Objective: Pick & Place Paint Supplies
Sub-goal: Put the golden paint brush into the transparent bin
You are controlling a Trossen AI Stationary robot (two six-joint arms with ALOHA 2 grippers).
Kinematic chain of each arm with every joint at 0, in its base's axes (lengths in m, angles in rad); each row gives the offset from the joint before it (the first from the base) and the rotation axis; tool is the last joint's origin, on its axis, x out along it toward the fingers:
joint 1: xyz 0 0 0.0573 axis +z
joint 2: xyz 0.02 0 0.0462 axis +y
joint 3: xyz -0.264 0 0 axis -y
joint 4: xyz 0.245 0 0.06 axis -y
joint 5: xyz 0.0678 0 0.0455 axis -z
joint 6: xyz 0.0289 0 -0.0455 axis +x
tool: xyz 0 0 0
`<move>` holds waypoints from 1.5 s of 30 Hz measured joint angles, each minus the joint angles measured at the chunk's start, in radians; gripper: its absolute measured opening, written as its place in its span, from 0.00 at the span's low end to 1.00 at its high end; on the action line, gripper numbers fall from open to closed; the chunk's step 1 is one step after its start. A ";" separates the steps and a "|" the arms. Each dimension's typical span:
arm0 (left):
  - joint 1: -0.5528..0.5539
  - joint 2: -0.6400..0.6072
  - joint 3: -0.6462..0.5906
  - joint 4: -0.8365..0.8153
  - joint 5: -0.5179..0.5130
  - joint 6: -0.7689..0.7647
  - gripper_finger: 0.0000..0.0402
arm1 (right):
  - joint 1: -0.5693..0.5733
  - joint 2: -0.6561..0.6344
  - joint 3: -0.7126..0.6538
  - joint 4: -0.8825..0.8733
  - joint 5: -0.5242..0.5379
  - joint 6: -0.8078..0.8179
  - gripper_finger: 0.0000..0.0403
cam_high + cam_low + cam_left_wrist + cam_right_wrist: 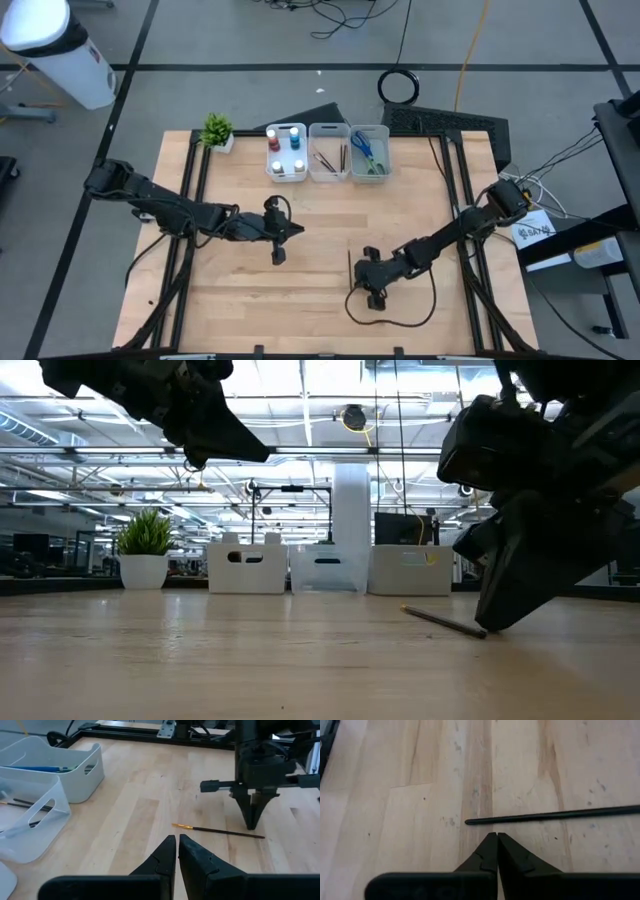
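A thin dark brush [349, 268] with an orange tip lies flat on the wooden table, also seen in the left wrist view [220, 830] and the right wrist view [555, 815]. My right gripper [357, 286] is shut and points down at the table right beside the brush's handle end. In the right wrist view its tips [497, 836] stand just short of the brush, with nothing between them. My left gripper [278, 257] hangs shut above the table left of the brush, holding nothing.
Three whitish bins stand in a row at the far edge: one with paint bottles [286, 152], one with brushes [329, 153], one with scissors [369, 152]. A small potted plant [216, 131] stands to their left. A black cable [395, 312] loops in the air near my right gripper.
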 joint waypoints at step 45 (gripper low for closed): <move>-0.026 0.106 -0.001 0.074 0.190 -0.029 0.08 | -0.220 0.015 0.062 0.286 -0.275 -0.372 0.00</move>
